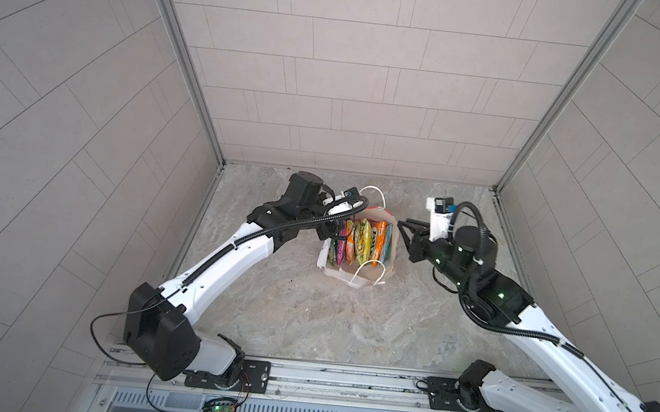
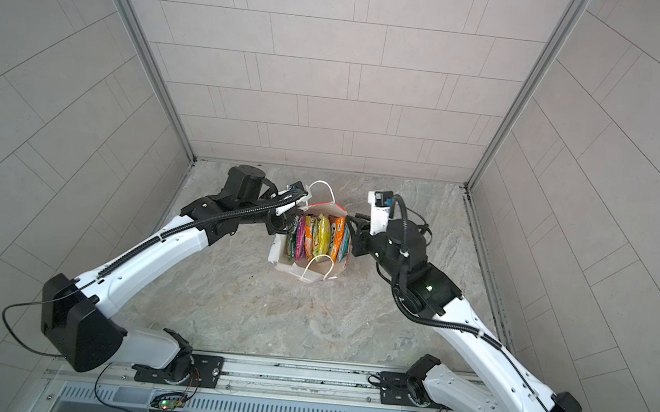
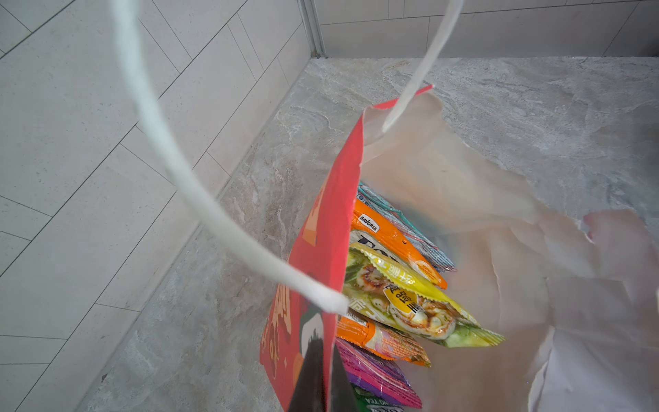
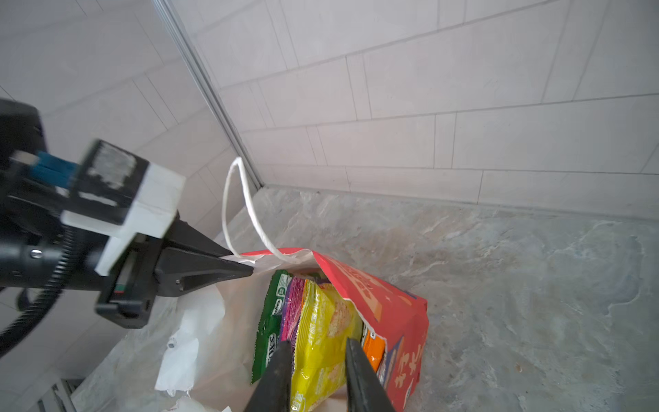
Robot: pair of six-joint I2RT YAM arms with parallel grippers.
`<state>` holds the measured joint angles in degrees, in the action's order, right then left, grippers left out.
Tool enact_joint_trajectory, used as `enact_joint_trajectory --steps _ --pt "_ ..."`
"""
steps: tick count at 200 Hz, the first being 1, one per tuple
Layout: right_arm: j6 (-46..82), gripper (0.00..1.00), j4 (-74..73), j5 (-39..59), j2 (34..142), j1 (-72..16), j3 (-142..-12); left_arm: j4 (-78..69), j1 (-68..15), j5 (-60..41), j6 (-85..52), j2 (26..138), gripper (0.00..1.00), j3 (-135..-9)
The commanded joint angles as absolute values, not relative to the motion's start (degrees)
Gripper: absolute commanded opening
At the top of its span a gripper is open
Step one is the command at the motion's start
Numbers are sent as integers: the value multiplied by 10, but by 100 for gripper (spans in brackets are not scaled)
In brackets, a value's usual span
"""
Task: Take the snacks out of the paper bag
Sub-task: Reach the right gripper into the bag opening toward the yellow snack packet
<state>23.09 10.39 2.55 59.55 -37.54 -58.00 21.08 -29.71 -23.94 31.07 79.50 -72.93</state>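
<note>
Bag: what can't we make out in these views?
- Snacks: lower ends, hidden by bag walls, all views.
- Left gripper: tips, top views, behind its cable and camera.
- Right gripper: jaw bases, its wrist view, cut by the frame edge.
- Bag print: wrist views, partly cut off, skewed.

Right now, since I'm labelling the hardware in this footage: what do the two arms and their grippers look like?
The left arm and right arm: white shells, black joints and bases, a ribbed black conduit along each. The left gripper and right gripper: black, tapering, pointed fingers, white camera bracket behind. Green lights on the right arm.
</note>
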Motion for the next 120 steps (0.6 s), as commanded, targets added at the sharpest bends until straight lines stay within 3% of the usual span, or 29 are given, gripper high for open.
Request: enact_joint_trajectory --steps 1,48,120 --pt "216 26 181 -7 615 -417 -606 183 -302 -265 290 770 0 -713" --pt "270 27 140 -58 633 -458 -574 165 -307 -270 280 775 0 -701" --pt "262 43 175 -56 711 -463 -614 145 -307 -267 263 770 0 -680"
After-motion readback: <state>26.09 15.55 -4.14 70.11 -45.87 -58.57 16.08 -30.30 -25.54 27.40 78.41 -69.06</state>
